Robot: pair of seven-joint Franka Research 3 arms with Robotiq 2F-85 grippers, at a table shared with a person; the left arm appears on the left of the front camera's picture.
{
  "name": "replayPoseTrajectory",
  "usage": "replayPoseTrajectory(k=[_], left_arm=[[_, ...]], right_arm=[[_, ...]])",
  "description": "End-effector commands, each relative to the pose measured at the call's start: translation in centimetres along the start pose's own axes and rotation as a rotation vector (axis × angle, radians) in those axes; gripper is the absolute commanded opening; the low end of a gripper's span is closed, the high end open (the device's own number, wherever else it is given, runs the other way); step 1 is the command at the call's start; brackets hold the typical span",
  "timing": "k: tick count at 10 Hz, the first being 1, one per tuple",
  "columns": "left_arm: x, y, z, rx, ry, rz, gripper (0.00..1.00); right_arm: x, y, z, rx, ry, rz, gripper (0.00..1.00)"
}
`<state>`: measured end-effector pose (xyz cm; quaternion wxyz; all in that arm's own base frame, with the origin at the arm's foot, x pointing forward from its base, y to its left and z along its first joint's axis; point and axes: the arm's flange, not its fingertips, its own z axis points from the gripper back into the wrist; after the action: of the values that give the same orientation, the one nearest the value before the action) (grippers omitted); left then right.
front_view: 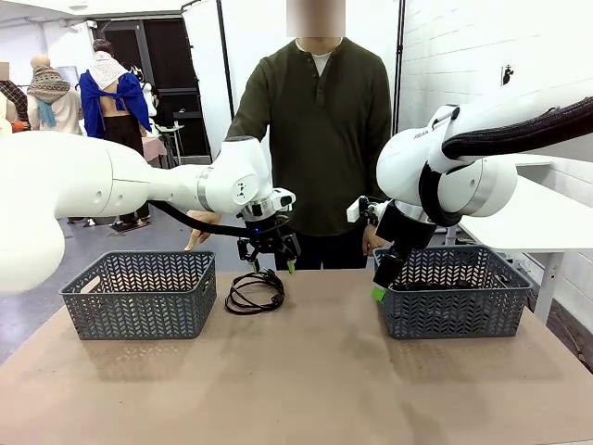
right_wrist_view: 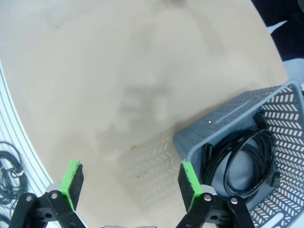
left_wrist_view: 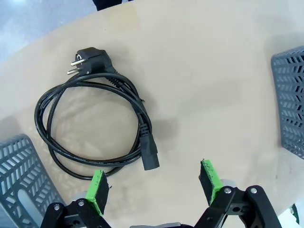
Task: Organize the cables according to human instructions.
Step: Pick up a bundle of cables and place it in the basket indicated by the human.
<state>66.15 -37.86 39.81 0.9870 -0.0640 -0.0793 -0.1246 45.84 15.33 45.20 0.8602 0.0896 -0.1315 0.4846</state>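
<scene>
Front view: the coiled cable [front_view: 255,292] is lying on the table [front_view: 306,380] just below the left gripper [front_view: 271,262], the nearer one. Left wrist view: its open fingers [left_wrist_view: 98,191] are being held beside the coil. Right wrist view: the right gripper [right_wrist_view: 130,183] is being held open, empty, beside a basket [right_wrist_view: 223,123] containing another cable [right_wrist_view: 242,161].

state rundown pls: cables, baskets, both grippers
cable on table: coiled, loose, ungripped
cable in right basket: coiled, lying inside
left basket: upright, contents not visible
right basket: upright, holds a cable
left gripper: open, above the table cable
right gripper: open, holding nothing
</scene>
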Motion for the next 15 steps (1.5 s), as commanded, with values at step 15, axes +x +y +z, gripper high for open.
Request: replayPoseTrajectory(k=[15], left_arm=[[3.1, -0.4, -0.3, -0.015, -0.042, 0.173, 1.0]], right_arm=[[0.0, -0.1, 0.0, -0.007, 0.003, 0.0, 1.0]])
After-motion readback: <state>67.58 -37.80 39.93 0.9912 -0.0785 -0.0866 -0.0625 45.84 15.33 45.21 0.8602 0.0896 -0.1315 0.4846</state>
